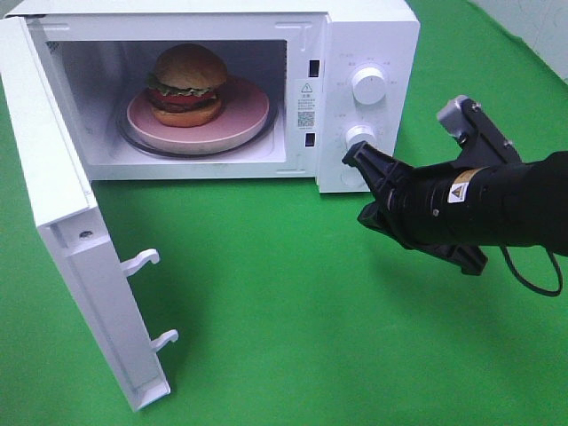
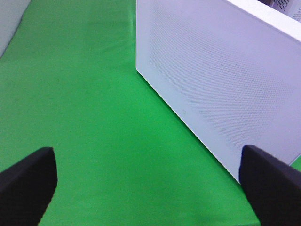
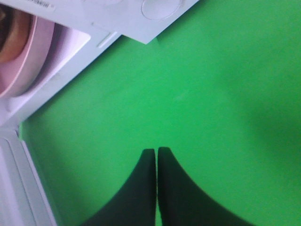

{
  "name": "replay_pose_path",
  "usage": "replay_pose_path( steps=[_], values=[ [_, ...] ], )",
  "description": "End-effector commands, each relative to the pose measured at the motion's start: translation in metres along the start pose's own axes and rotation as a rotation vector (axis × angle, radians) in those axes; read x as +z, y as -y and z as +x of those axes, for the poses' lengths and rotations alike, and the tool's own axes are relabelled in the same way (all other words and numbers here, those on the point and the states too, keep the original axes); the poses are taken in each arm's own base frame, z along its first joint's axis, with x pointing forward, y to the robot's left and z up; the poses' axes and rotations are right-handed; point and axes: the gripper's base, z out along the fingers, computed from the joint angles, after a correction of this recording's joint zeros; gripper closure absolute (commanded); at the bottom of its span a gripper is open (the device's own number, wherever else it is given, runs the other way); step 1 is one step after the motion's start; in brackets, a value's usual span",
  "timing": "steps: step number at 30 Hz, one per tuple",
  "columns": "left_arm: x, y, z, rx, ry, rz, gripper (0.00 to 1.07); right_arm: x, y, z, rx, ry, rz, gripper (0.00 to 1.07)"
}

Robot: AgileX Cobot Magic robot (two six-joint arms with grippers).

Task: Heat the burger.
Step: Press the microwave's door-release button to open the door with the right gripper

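Note:
The burger (image 1: 186,84), with a golden bun, lettuce and tomato, sits on a round pink plate (image 1: 244,120) inside the open white microwave (image 1: 373,35). My right gripper (image 1: 353,164) hovers just in front of the control panel's lower knob (image 1: 359,135). It is shut and empty. In the right wrist view its closed fingertips (image 3: 156,150) hang over green cloth, with the plate's rim (image 3: 23,61) and a sliver of the burger (image 3: 14,37) at the edge. My left gripper (image 2: 148,188) is open and empty beside the door's outer face (image 2: 221,80). It is out of the exterior high view.
The microwave door (image 1: 62,222) swings wide open toward the front left, its two latch hooks (image 1: 142,260) sticking out. An upper knob (image 1: 368,84) sits above the lower one. Green cloth (image 1: 293,311) covers the table in front of the microwave.

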Motion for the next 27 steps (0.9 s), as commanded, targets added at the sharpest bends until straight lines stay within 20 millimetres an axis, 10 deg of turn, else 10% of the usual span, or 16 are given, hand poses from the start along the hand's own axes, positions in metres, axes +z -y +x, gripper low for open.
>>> replay_pose_path(
  steps=[1, 27],
  values=[
    [-0.002, 0.000, 0.001, -0.001, 0.018, -0.002, 0.09, -0.009, -0.001, 0.000, -0.210, -0.046, 0.030, 1.06],
    [-0.002, 0.000, 0.001, -0.001, 0.018, -0.002, 0.09, -0.039, -0.049, -0.024, -1.219, -0.440, 0.037, 1.04]
  ],
)
